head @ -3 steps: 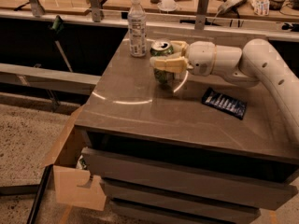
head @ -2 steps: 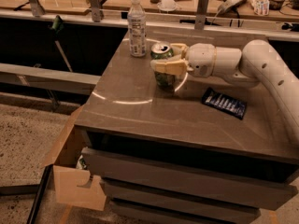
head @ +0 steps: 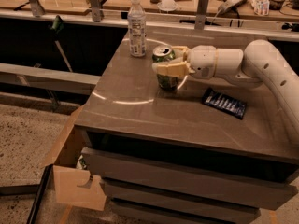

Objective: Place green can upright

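Right now, the gripper (head: 164, 60) is opening around the green can (head: 167, 82) from the side. One of its pale fingers (head: 172, 69) is crossing the front of the can and the other is behind it, and the can is being released from between them. The white arm (head: 261, 66) is reaching in from the right, low over the counter (head: 140, 118).

The can is standing close to upright with its silver top facing up, toward the back of the counter. Its base is sitting at or just above the surface. The near finger is hiding the middle of the can, so whether the bottom is fully seated is hard to say.

The clear bottle (head: 136, 27) is standing near the can, to the left and farther back. A dark packet (head: 224, 102) is lying flat to the right, beneath the arm's forearm. Both are apart from the can.

The main risk appears to be the release. If the base is hanging slightly off the surface or leaning, opening the fingers could be letting the can rock and topple. A finger dragging on the can while the arm is pulling back could also be tipping it, possibly toward the bottle. A low, sweeping retreat could be nudging the packet.
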Tool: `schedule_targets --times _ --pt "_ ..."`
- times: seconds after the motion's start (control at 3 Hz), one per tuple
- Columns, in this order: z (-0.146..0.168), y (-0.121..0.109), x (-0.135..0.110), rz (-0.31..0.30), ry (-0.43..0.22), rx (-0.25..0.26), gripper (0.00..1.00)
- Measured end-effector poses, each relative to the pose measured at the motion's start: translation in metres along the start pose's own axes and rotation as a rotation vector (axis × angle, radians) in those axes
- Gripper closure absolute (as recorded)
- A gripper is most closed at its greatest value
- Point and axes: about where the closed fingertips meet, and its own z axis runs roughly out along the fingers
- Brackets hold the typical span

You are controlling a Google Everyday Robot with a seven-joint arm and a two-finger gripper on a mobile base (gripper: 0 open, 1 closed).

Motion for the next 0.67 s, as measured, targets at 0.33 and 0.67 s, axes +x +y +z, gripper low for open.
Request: schedule_targets --times 0.33,0.67 --pt "-0.0008 0.0029 0.0035 0.014 0.015 -0.002 0.12" --pt "-0.0074 0.0059 0.0032 0.023 0.04 0.003 0.0"
